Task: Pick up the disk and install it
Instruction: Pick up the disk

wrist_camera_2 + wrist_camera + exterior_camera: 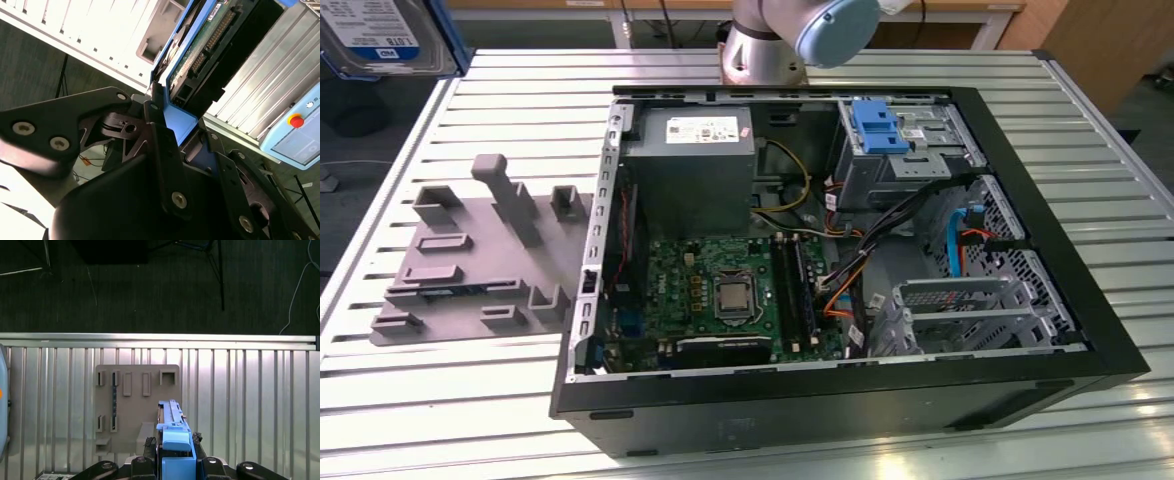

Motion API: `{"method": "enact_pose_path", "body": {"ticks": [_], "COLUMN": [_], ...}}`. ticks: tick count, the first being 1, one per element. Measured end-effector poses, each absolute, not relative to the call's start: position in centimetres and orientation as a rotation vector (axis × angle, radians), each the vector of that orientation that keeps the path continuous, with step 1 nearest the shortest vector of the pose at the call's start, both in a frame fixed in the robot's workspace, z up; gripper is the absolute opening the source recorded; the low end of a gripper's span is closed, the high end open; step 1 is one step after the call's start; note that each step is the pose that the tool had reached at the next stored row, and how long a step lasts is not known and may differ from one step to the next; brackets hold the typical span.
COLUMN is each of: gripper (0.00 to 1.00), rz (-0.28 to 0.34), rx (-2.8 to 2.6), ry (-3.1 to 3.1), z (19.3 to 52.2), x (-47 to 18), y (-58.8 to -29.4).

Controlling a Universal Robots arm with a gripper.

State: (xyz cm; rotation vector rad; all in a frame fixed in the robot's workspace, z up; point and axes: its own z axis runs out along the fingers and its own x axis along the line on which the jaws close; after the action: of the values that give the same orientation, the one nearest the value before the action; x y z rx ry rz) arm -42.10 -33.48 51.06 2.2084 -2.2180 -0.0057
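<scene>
At the arm's wrist, in both wrist views, the black metal gripper (180, 127) (175, 452) is clamped on the disk (210, 35) (172, 422), a flat rectangular silver-grey hard drive clipped in a bright blue plastic carrier frame. Its fingers (156, 117) press on the blue frame from either side. In the second wrist view the drive's underside shows a green circuit board and a row of connector pins. In the first wrist view the disk is seen edge-on, held clear of the ribbed aluminium table (250, 390). It sits over one edge of the grey moulded fixture block (135, 400), which lies flat on that table.

In the exterior view the disk (380, 35) appears at the exterior view's upper left with its white-and-blue label facing the camera. It is well apart from the open black desktop computer case (854, 405) lying on its side on the table (440, 400). The fixture block (480, 250) lies just beside the case, on the exterior view's left. Inside the case are a green motherboard (707, 290) and a grey metal power supply box (687, 160). On the exterior view's right, a blue plastic bracket (874, 125) sits on a metal drive cage. The arm's silver joint with a pale blue cap (787, 35) rises behind the case. A pale blue control panel with a red button (297, 135) shows beside the table in the second wrist view.
</scene>
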Motion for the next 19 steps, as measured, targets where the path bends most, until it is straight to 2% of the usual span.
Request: {"method": "enact_pose_path", "body": {"ticks": [19], "gripper": [0.36], "rz": [-0.006], "rx": [2.208], "ry": [-2.218], "z": [51.1], "x": [-40.1], "y": [-33.5]}}
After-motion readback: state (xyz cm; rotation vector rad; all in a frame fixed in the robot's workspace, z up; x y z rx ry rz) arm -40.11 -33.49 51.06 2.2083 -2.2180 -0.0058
